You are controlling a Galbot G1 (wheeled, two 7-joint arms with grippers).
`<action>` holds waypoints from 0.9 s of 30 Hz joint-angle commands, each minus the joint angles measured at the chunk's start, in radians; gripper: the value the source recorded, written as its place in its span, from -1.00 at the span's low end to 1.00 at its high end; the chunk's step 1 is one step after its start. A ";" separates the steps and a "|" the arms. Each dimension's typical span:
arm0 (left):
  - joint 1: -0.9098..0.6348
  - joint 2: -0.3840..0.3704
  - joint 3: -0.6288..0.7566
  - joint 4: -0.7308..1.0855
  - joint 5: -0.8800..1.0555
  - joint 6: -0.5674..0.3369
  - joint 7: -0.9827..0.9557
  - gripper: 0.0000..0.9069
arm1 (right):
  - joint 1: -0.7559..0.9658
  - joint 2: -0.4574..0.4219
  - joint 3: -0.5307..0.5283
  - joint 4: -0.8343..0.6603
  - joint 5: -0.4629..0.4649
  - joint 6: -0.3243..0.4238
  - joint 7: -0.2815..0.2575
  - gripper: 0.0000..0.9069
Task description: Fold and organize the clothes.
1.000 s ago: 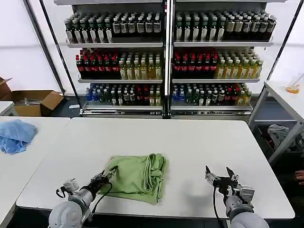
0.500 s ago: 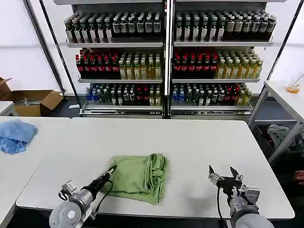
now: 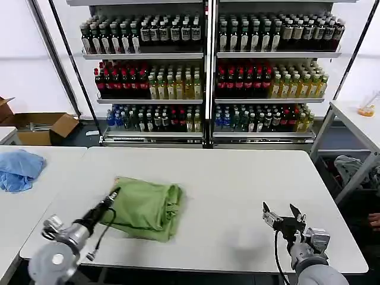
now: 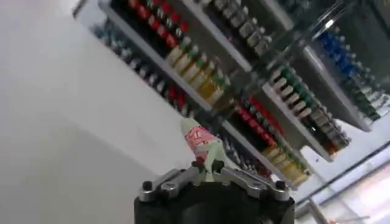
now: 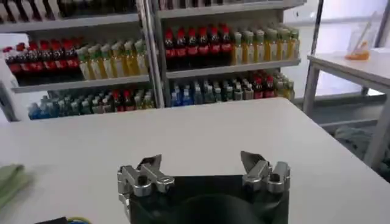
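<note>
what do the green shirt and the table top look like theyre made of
The green shirt looks like soft, matte knit cotton: it bunches in limp folds, with no sheen. The left end effector is shut on its edge, and a pinch of printed fabric shows in the left wrist view. The table looks like smooth white laminate or painted board, flat and faintly reflective; which one is unclear.

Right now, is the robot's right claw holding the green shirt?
No. The right gripper hangs open over bare table, well apart from the green shirt, which the left gripper pinches.
</note>
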 commanded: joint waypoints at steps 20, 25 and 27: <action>-0.205 0.031 0.688 0.059 1.006 -0.056 -0.064 -0.93 | -0.018 0.034 0.013 0.025 -0.016 0.007 -0.006 1.00; -0.286 -0.021 0.783 0.066 0.943 -0.019 -0.077 -0.93 | -0.025 0.036 0.028 0.038 -0.013 0.006 -0.009 1.00; -0.327 -0.055 0.824 0.112 0.940 -0.019 -0.083 -0.93 | -0.026 0.036 0.028 0.039 -0.014 0.006 -0.009 1.00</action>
